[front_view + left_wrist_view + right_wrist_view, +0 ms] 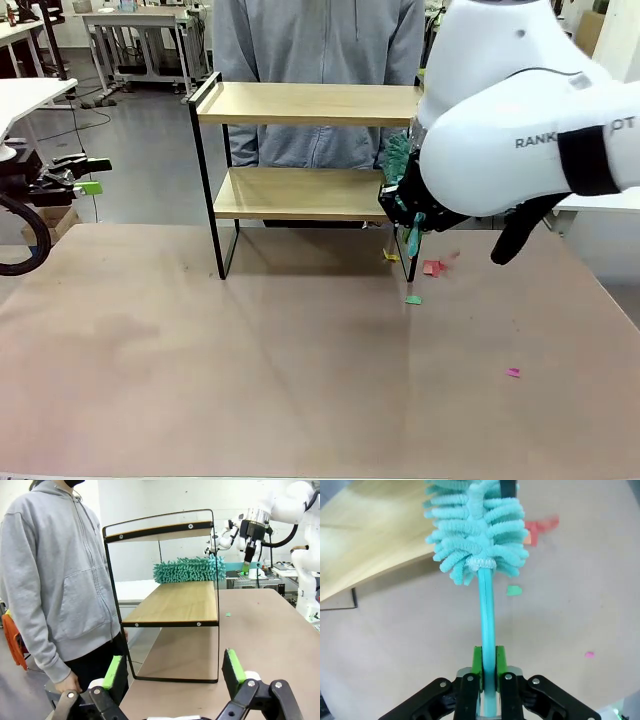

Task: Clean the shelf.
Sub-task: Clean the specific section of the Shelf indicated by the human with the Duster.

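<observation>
The shelf (300, 192) stands at the table's far side, two light boards in a black frame. A teal fluffy duster (477, 525) lies with its head on the right end of the lower board (175, 602). My right gripper (489, 666) is shut on the duster's thin teal handle, just off the shelf's right end (410, 222). My left gripper (172, 675) is open with nothing between its green pads, and it hangs off the table's left edge (88, 174), facing the shelf's left end.
Small paper scraps lie on the brown table near the shelf's right foot: a yellow one (390, 256), a red one (433, 267), a green one (413, 299) and a pink one (513, 372) farther forward. A person in a grey hoodie (320, 40) stands right behind the shelf.
</observation>
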`<action>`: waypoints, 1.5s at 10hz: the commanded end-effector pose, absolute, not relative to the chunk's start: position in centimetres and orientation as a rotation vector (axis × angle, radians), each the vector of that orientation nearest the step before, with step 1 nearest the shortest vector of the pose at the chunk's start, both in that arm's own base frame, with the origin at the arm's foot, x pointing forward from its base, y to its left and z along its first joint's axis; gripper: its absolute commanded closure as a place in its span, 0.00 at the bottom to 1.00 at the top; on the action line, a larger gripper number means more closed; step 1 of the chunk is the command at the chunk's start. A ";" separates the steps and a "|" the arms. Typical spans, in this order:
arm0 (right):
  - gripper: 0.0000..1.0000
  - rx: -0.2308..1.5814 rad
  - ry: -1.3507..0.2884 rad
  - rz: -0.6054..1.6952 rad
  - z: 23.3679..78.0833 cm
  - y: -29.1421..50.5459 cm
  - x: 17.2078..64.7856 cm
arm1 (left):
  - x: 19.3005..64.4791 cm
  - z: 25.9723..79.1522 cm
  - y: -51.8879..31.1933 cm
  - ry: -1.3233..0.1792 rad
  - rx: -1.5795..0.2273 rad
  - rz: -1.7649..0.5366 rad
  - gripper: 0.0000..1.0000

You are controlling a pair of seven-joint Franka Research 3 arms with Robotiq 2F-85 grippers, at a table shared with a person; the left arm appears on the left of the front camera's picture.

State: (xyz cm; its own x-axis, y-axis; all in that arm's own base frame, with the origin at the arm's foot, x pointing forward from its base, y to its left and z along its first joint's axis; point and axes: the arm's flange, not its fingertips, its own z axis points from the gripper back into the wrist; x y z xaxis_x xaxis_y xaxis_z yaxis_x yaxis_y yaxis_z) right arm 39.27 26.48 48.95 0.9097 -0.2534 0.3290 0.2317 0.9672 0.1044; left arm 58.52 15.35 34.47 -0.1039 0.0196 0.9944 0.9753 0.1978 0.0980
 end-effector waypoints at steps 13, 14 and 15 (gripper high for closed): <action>0.87 0.414 -0.359 0.275 55.0 18.5 34.5 | 58.4 34.8 15.2 -1.400 -1.023 -1.126 0.00; 0.87 0.450 -0.331 0.382 55.7 17.8 33.6 | 58.4 34.8 15.2 -1.400 -1.023 -1.126 0.00; 0.87 0.441 -0.296 0.468 55.9 17.3 32.8 | 58.4 34.8 15.2 -1.400 -1.023 -1.126 0.00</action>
